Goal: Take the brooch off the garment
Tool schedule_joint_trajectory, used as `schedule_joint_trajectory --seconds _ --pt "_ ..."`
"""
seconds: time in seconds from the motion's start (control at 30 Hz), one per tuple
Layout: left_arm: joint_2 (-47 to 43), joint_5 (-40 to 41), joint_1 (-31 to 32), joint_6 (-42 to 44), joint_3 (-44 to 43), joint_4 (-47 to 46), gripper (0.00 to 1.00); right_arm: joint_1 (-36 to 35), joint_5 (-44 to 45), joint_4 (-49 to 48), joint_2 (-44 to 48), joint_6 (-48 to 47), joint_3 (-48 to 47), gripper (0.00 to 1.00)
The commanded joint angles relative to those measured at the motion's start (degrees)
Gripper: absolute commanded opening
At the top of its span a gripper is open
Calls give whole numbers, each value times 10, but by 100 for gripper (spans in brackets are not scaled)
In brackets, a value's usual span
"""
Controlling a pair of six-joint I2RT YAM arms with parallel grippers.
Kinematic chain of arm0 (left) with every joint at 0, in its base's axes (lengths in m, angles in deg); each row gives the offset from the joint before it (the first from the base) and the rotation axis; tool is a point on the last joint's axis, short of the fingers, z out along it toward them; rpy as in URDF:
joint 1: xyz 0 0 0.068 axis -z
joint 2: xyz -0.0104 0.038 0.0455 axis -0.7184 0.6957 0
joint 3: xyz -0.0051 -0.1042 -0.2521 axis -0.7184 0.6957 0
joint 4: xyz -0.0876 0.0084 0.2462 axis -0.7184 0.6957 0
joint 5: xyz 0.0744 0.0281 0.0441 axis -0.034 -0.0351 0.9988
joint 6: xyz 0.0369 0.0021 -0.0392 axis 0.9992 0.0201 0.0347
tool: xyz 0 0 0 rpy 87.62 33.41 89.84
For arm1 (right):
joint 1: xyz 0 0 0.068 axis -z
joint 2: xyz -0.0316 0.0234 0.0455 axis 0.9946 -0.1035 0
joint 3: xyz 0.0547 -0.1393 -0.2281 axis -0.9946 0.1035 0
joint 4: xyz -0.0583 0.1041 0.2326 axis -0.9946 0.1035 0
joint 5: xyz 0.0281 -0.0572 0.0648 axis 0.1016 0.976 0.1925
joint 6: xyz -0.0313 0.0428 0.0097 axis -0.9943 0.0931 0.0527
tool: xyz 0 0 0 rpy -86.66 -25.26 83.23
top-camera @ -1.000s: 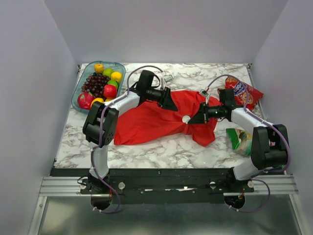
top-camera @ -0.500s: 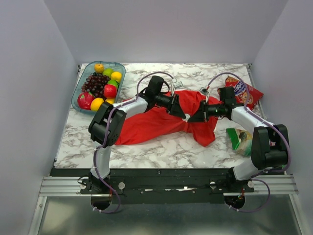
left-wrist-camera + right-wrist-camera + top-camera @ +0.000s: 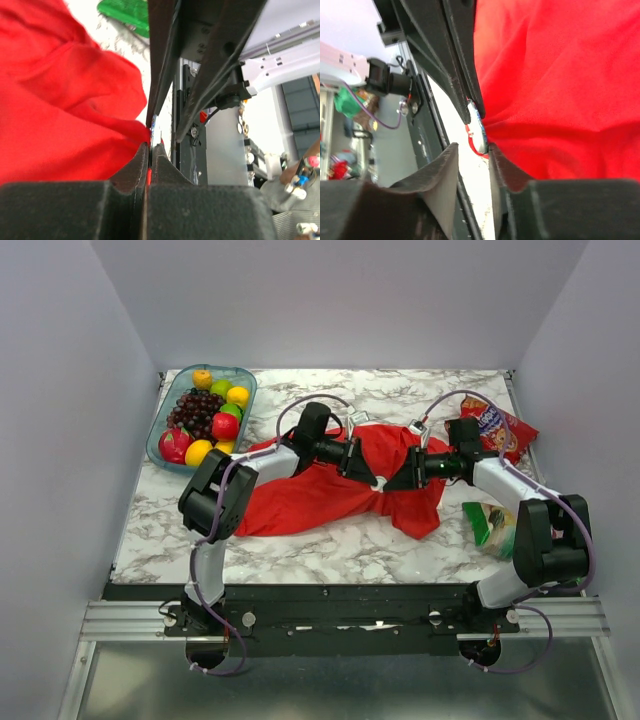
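Observation:
The red garment (image 3: 310,490) lies bunched in the middle of the table. The small whitish brooch (image 3: 379,483) sits on its right part, between both grippers. My left gripper (image 3: 369,476) reaches it from the left. In the left wrist view its jaws (image 3: 150,146) are pressed together on the brooch's thin edge (image 3: 154,131) and a bit of red cloth. My right gripper (image 3: 393,481) faces it from the right. In the right wrist view it (image 3: 472,147) is open, with the edge-on brooch (image 3: 478,131) between its fingers, against the right one.
A glass tray (image 3: 160,448) of fruit stands at the back left. A red snack bag (image 3: 497,426) lies at the back right, and a green packet (image 3: 489,526) near the right arm. The garment (image 3: 560,85) fills the upper right of the right wrist view.
My left gripper has moved right and forward over the garment to the brooch and now pinches it. The cloth lies almost as before. The right gripper has barely moved.

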Motion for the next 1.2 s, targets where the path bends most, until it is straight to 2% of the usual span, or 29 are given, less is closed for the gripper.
schedule_joint_trajectory --seconds 0.0,0.17,0.2,0.27,0.63,0.97,1.17 --pt "-56 71 -2 -53 51 -63 0 -5 28 -7 29 72 12 43" --pt "-68 77 -7 -78 73 -94 0 -5 57 -20 41 101 18 46" --pt "-67 75 -7 -81 74 -100 0 -5 96 -20 45 110 21 48" --pt "-65 75 -7 -82 75 -105 0 -5 121 -33 54 112 27 48" --pt "-63 81 -6 -79 68 -96 0 -5 89 -141 42 193 50 52" --pt "-56 78 -6 -83 61 -105 0 -13 68 -150 29 199 52 51" --pt "-53 78 -6 -87 60 -110 0 -15 70 -151 24 199 49 43"
